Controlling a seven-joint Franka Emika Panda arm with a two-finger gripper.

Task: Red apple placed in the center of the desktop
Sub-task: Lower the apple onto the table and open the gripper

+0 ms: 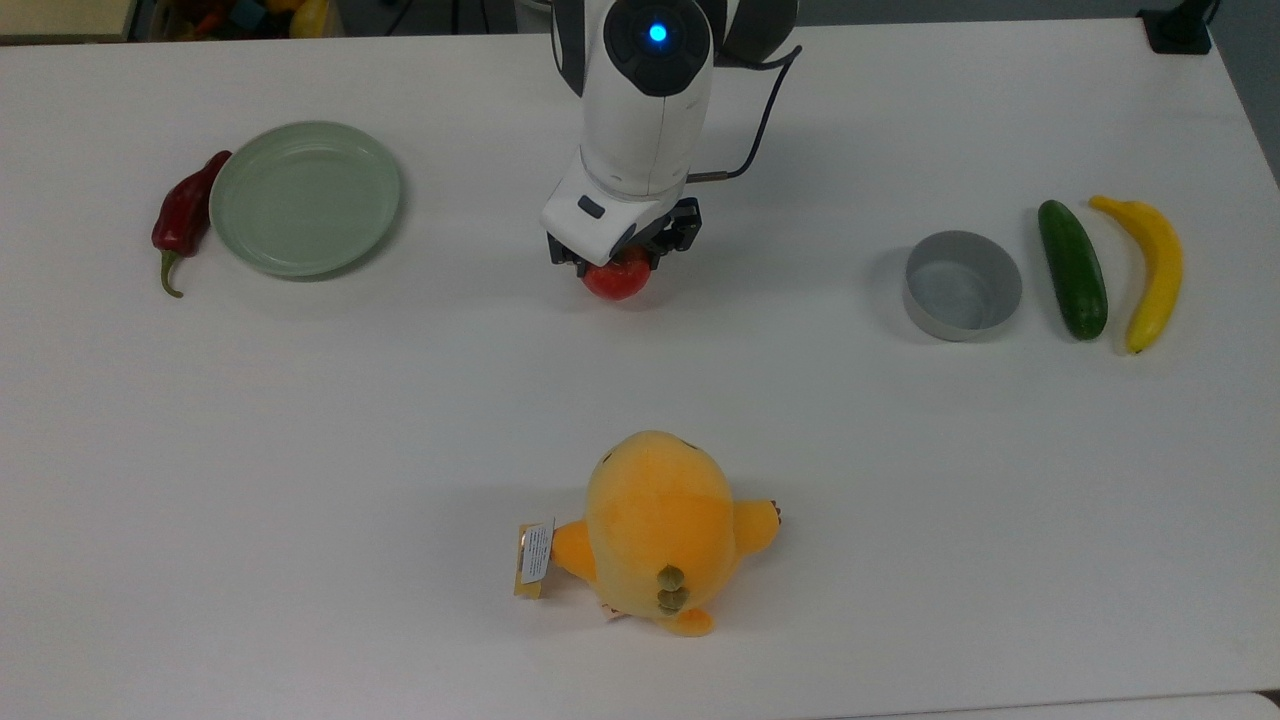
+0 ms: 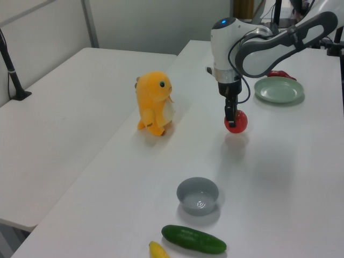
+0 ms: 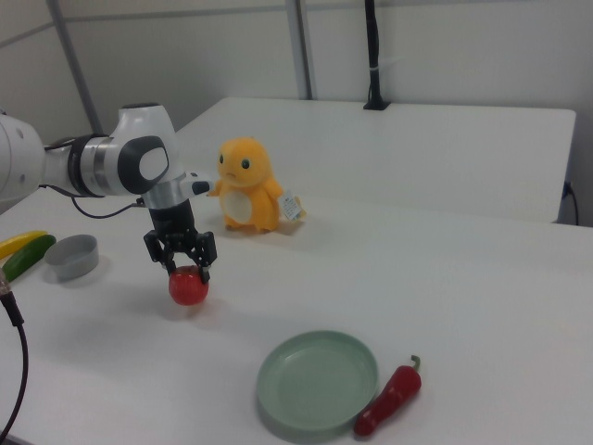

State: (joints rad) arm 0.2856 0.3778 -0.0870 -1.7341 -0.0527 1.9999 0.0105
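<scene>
The gripper [image 3: 182, 263] clamps the glossy red apple [image 3: 188, 287] from above. The right view shows it just above the desktop [image 3: 445, 278]; the top view hides its upper half.

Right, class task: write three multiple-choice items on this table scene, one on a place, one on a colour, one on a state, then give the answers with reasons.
1. In the top view, what lies against the green plate's left edge?
A. banana
B. chili pepper
C. cucumber

2. What colour is the bowl?
A. grey
B. yellow
C. red

3. What is the gripper doing?
A. hanging open
B. gripping the plush toy
C. gripping the red apple

Answers:
1 B: the chili pepper sits beside the green plate.
2 A: the bowl beside the cucumber is grey.
3 C: the gripper is closed on the red apple, close above the desktop.
</scene>
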